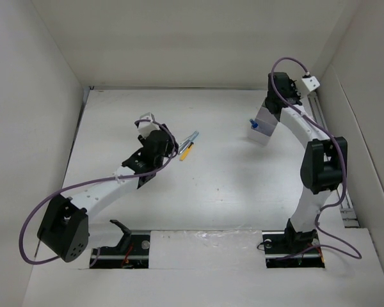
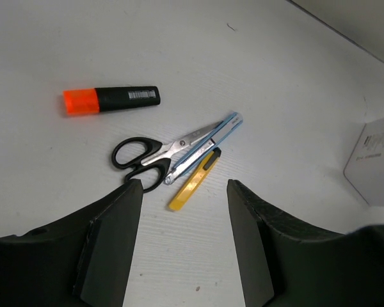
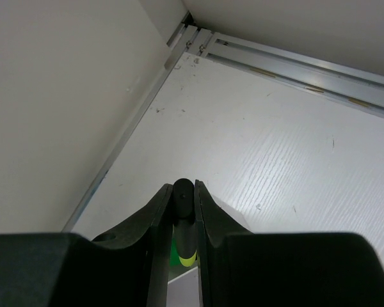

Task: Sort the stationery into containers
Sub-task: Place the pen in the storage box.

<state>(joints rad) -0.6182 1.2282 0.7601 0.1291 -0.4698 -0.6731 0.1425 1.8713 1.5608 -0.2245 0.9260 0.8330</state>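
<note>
Left pincer (image 2: 184,187): you held it released, jaws wide, nothing between them, low over the tabletop (image 1: 230,192).

Just past its tips lay 3 items in a cluster. The short yellow stick (image 2: 193,184) was nearest. The silver-blue pen (image 2: 208,144) lay alongside and touching it, with the black-handled scissors (image 2: 147,157) against the pen's other side. The jaws were centred on the yellow stick's near end, so I judged it the intended pick. Crowding was the risk: closing there could drag the pen along.

The orange-tipped marker (image 2: 112,99) lay beyond the cluster, apart, with free room around it.

Farthest, back right, was the tray (image 1: 264,135). The blue-capped bottle (image 1: 255,124) seemed to sit at its left end; I could not tell which compartment.

Right pincer (image 3: 183,185): clenched on the yellow-and-black highlighter (image 3: 184,236), hanging over the tray, presumably for a drop.

Judged tally: 4 items unsorted.
</note>
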